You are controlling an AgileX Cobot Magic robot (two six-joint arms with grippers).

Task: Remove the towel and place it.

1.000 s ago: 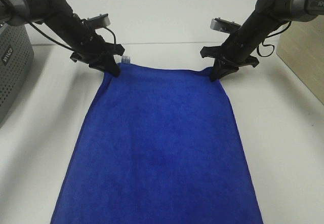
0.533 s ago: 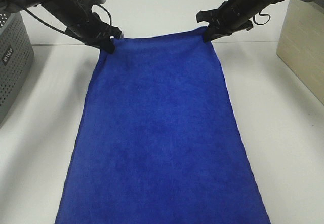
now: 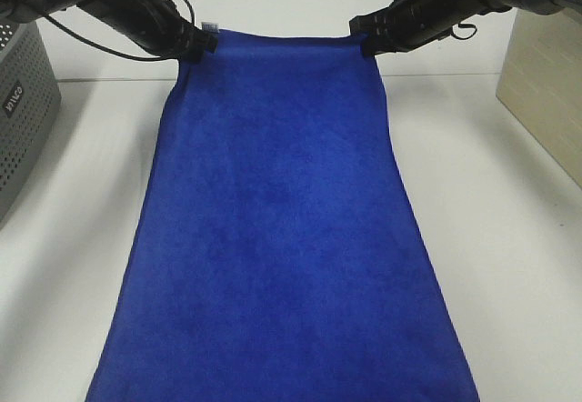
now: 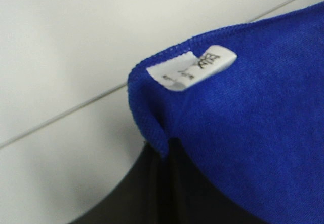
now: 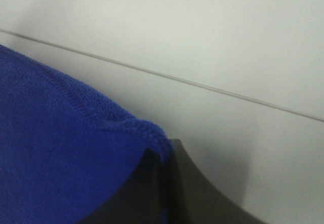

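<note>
The royal-blue towel hangs spread out from its two far corners, its lower part lying on the white table toward the front edge of the exterior view. My left gripper is shut on the towel's far left corner, beside the small white label. The left wrist view shows that corner pinched in the dark fingers, with the label free beyond their tips. My right gripper is shut on the far right corner, seen in the right wrist view held by the fingers.
A grey perforated basket stands at the left edge of the table. A beige box stands at the right edge. White table surface lies on both sides of the towel.
Both grippers have risen and moved toward the back, lifting the towel's far edge. The towel has stretched out longer and its front end has shifted slightly.
</note>
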